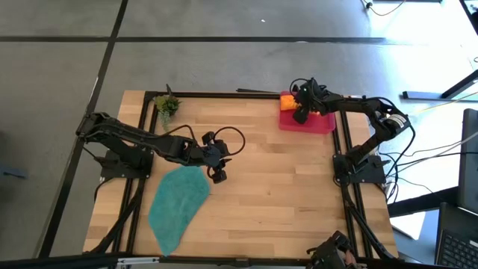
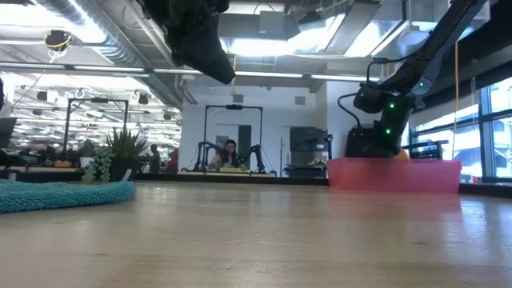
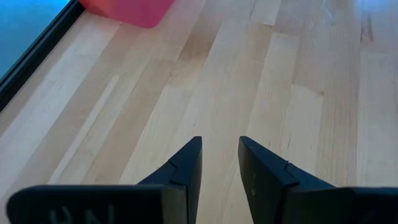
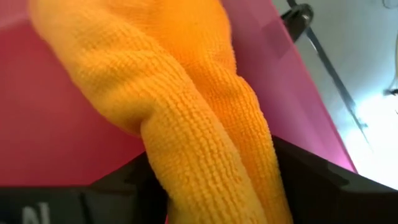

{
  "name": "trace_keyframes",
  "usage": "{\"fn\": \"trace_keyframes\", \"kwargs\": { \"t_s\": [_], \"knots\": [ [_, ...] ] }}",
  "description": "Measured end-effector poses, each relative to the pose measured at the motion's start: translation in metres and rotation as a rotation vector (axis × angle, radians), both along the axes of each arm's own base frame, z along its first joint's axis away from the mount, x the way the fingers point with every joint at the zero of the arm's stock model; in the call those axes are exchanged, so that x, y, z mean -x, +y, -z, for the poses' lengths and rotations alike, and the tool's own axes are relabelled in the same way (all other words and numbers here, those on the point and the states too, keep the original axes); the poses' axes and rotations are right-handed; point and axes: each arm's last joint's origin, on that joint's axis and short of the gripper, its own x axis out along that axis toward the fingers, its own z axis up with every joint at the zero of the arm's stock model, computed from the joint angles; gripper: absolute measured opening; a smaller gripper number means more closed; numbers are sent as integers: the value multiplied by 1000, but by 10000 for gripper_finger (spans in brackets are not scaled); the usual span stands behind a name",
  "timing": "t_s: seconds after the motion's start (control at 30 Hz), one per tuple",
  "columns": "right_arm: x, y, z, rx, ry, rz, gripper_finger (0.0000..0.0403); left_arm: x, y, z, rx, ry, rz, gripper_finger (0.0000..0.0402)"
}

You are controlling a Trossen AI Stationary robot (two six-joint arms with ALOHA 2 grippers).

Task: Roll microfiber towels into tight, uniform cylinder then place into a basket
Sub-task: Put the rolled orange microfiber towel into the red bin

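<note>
Right claw (image 1: pixel 300 113) over the basket (image 1: pixel 317 123), far right of the counter (image 1: pixel 284 179), grasping the orange towel (image 4: pixel 186 118), as only its wrist view shows. Left claw (image 1: pixel 216 169) released, mid-counter, hovering beside the flat teal towel (image 1: pixel 175 202); the low view adds a person (image 2: pixel 230 154) behind.

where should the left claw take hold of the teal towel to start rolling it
Probably the wide end of the teal towel, nearest the left claw, coming straight down. It lies flat on the table, tapering toward the front edge, so only an edge pinch gives purchase.

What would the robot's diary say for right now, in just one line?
right gripper: over basket, orange towel between fingers | left gripper: open, empty, by teal towel | teal towel: flat, unrolled
</note>
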Motion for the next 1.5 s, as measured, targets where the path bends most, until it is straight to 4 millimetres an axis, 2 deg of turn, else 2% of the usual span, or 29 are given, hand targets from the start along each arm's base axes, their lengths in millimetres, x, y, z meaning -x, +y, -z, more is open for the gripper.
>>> {"fn": "trace_keyframes", "kwargs": {
  "t_s": [0.9,1.27,1.37,1.5],
  "knots": [
    [-1,1,1,-35,-51,-4,241,0,0,0,-8,3,7,95],
    [-2,2,1,-52,-66,-18,169,0,0,0,-8,3,7,95],
    [-1,2,1,-54,-69,-10,174,0,0,0,-8,3,7,95],
    [-1,2,1,-56,-77,7,202,0,0,0,-8,3,7,95]
  ]
}}
